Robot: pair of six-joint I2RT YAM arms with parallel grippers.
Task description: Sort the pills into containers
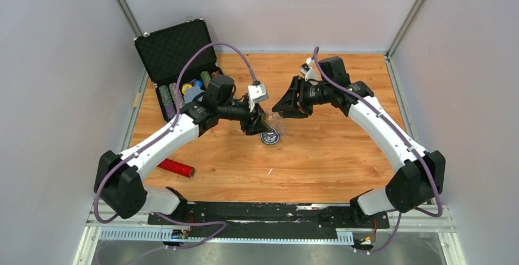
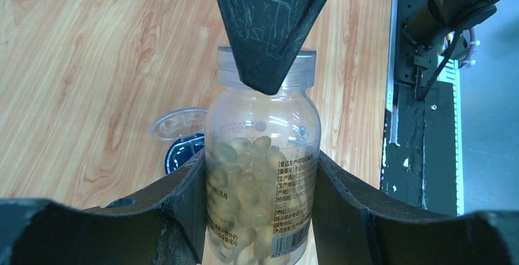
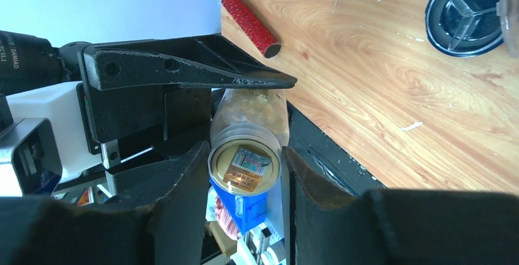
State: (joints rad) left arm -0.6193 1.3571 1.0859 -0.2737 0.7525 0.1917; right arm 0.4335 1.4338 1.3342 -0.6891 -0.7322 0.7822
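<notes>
A clear pill bottle (image 2: 263, 155) full of yellowish capsules is held tilted in the air between both grippers (image 1: 273, 118). My left gripper (image 2: 260, 207) is shut on its body. My right gripper (image 3: 245, 173) is shut on its cap end (image 3: 245, 166), where a gold seal shows. A right finger crosses the cap in the left wrist view (image 2: 269, 26). The round divided dish (image 1: 270, 136) lies on the table just under the bottle. It also shows in the left wrist view (image 2: 183, 153) and the right wrist view (image 3: 465, 11). No loose pills show.
A clear lid (image 2: 177, 123) lies touching the dish. A red cylinder (image 1: 176, 167) lies near the left arm, also in the right wrist view (image 3: 248, 17). An open black case (image 1: 177, 51) with poker chips stands at the back left. A black base strip (image 1: 269, 213) runs along the near edge.
</notes>
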